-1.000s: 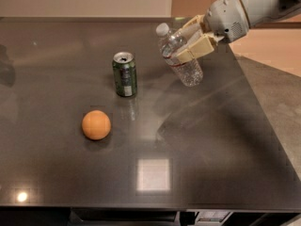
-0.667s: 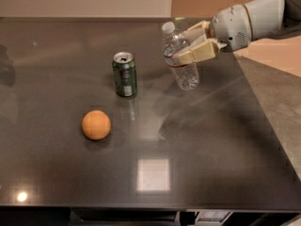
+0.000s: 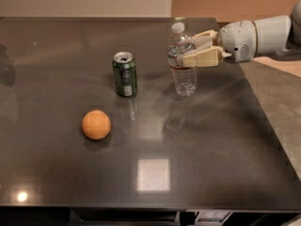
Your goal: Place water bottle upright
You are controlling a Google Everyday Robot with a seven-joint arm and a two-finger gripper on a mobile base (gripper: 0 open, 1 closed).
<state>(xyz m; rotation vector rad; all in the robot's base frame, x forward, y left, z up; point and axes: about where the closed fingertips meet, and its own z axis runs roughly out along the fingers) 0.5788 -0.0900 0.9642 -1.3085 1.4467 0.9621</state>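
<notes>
The water bottle [image 3: 184,79] is a small clear ribbed bottle with a white cap and a red-and-white label band. It is held upright right of the table's middle, its base a little above the tabletop. My gripper [image 3: 188,50] reaches in from the right and is shut around the bottle's upper body, one tan finger [image 3: 201,59] in front and one behind. The bottle is to the right of the green soda can [image 3: 124,74].
An orange [image 3: 96,125] lies left of centre, in front of the can. The dark glossy table [image 3: 155,173] ends at an edge on the right, with a lower grey surface [image 3: 277,93] beyond it. My white arm [image 3: 263,36] spans the upper right.
The bottle was tilted in my gripper above the table; it is now held upright with its base still a little above the tabletop. My wrist has levelled out.
</notes>
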